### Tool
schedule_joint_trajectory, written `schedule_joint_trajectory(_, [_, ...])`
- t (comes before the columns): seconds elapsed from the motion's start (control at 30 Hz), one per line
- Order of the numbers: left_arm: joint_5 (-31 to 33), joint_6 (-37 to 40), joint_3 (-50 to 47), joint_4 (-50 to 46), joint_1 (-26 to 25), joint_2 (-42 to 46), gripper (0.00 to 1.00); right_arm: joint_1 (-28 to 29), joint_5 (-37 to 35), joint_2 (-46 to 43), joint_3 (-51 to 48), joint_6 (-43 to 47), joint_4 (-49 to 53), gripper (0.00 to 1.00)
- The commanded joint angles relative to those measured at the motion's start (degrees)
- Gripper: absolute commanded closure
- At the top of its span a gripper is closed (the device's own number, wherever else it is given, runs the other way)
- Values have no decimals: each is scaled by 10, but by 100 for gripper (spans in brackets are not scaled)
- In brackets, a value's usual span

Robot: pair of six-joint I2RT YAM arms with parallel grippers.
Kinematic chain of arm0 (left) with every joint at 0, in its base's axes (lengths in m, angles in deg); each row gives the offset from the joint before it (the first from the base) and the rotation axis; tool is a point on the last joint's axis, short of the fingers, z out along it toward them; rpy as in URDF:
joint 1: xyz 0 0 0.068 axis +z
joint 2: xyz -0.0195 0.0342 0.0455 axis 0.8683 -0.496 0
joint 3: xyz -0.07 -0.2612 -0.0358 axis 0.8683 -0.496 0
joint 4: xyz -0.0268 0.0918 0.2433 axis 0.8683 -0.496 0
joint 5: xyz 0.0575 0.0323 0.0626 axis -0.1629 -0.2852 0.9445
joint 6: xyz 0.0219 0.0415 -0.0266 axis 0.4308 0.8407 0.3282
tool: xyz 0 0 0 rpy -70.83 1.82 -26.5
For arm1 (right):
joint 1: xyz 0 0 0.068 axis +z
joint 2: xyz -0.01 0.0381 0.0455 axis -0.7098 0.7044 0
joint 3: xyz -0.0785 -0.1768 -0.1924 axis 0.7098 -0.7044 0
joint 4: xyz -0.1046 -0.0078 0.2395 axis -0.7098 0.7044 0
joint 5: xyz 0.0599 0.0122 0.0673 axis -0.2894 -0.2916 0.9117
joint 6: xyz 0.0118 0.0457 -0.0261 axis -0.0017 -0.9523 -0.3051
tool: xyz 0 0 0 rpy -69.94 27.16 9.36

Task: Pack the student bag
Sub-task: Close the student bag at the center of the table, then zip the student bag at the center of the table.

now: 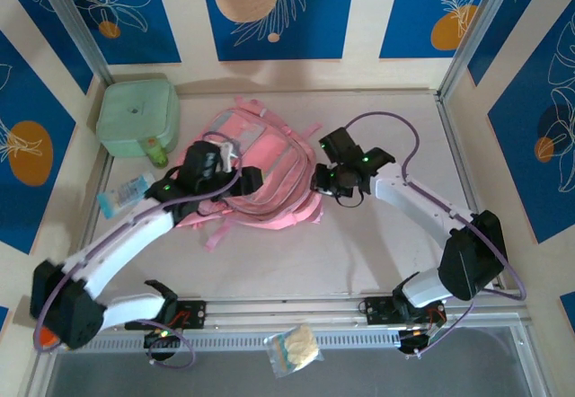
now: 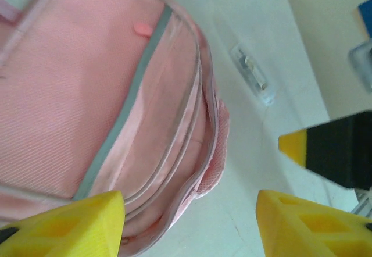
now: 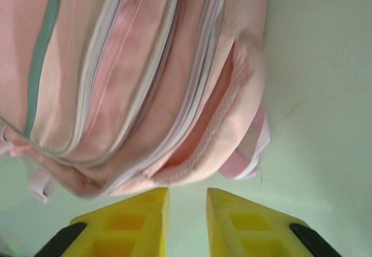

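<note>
The student bag, a soft pink backpack, lies flat in the middle of the table. My left gripper hovers over its left part. In the left wrist view that gripper stands wide open, one yellow finger over the student bag's zipped edge, the other above bare table. My right gripper is at the bag's right edge. Seen from the right wrist, this gripper is open by a narrow gap with only table between the fingers, just clear of the student bag.
A mint-green square case sits at the back left with a small green item beside it. A clear packet lies left of the bag, a different clear item showing in the left wrist view. A small clear pouch rests on the near rail.
</note>
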Motion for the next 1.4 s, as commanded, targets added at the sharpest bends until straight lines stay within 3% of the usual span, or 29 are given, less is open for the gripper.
schedule_joint_trajectory(0.0, [23,-19,-57,-6,47,40,38,57,-55,17,44,-22,63,71])
schedule_joint_trajectory(0.2, [13,-53,-153,27,123,67,38,175,-121,101,111,-134,76,63])
schedule_joint_trajectory(0.43, [14,-42,-189,47,172,30,39,236,-116,228,225,-161,52,55])
schedule_joint_trajectory(0.53, [10,-41,-192,59,196,4,40,242,-101,252,236,-172,21,55])
schedule_joint_trajectory(0.6, [-25,-54,-187,75,214,-23,41,238,-104,257,238,-169,18,55])
schedule_joint_trajectory(0.77, [-59,-130,-178,151,219,-73,47,231,-107,252,217,-168,8,55])
schedule_joint_trajectory(0.93, [-66,-167,-168,189,218,-113,57,228,-108,239,191,-169,-8,55])
schedule_joint_trajectory(1.2, [-73,-209,-151,200,205,-169,58,210,-107,228,169,-169,-16,56])
schedule_joint_trajectory(1.37, [-52,-253,-143,212,170,-195,63,201,-107,217,154,-169,-22,56])
